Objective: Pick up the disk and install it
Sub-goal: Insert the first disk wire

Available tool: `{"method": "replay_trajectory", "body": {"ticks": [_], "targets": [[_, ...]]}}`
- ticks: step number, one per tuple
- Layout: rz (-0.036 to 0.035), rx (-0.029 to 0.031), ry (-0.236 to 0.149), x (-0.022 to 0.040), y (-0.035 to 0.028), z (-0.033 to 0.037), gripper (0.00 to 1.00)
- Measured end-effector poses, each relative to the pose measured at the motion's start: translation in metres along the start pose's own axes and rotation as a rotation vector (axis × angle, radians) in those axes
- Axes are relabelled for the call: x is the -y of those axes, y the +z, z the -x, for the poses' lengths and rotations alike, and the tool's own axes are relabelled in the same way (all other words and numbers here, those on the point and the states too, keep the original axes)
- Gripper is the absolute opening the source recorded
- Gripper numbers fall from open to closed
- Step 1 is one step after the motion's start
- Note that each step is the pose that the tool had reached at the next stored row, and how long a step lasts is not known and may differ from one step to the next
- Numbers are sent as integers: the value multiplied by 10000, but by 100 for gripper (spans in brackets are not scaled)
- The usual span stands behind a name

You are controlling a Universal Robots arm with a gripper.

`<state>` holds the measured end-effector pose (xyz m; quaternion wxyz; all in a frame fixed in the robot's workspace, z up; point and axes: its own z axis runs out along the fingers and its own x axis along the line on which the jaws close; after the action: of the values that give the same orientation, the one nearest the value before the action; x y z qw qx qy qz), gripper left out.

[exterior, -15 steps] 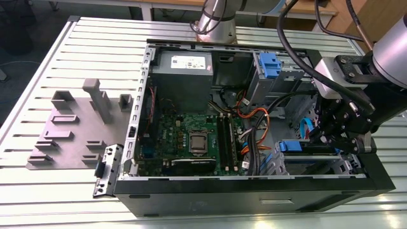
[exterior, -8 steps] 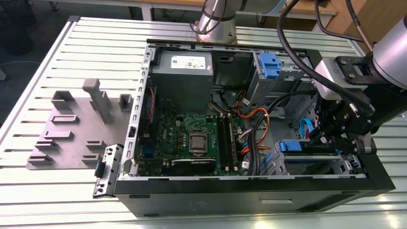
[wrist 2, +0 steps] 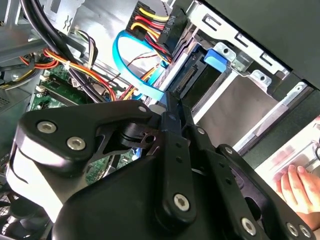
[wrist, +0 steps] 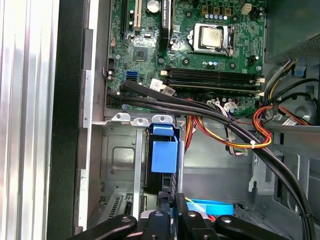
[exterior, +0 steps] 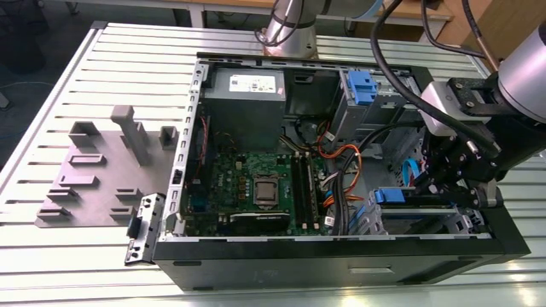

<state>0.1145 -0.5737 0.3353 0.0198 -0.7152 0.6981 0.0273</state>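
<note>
Showing connector edge, blue-railed disk [wrist 2: 192, 79]

A robotics lab bench here: an open computer case [exterior: 341, 262] sits centre frame on a slotted aluminium table [exterior: 85, 256] in the exterior view. The arm's base [exterior: 288, 32] stands top centre, wooden furniture [exterior: 505, 25] upper right.

Disk [wrist: 163, 155], apparently inside drive cage [wrist: 120, 157]

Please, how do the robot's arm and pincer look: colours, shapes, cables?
The arm is a round silver-grey tube with a pale block at the wrist. Thick black cables loop beside it. The pincer is black, built of flat links joined by silver screws.
</note>
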Motion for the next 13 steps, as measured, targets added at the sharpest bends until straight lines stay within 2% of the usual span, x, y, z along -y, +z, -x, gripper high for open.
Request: {"method": "replay_trajectory", "body": {"ticks": [4,13], "targets": [[0,3,0,0,38,-3,16],[0,2,0,0,42,-3,16]]}}
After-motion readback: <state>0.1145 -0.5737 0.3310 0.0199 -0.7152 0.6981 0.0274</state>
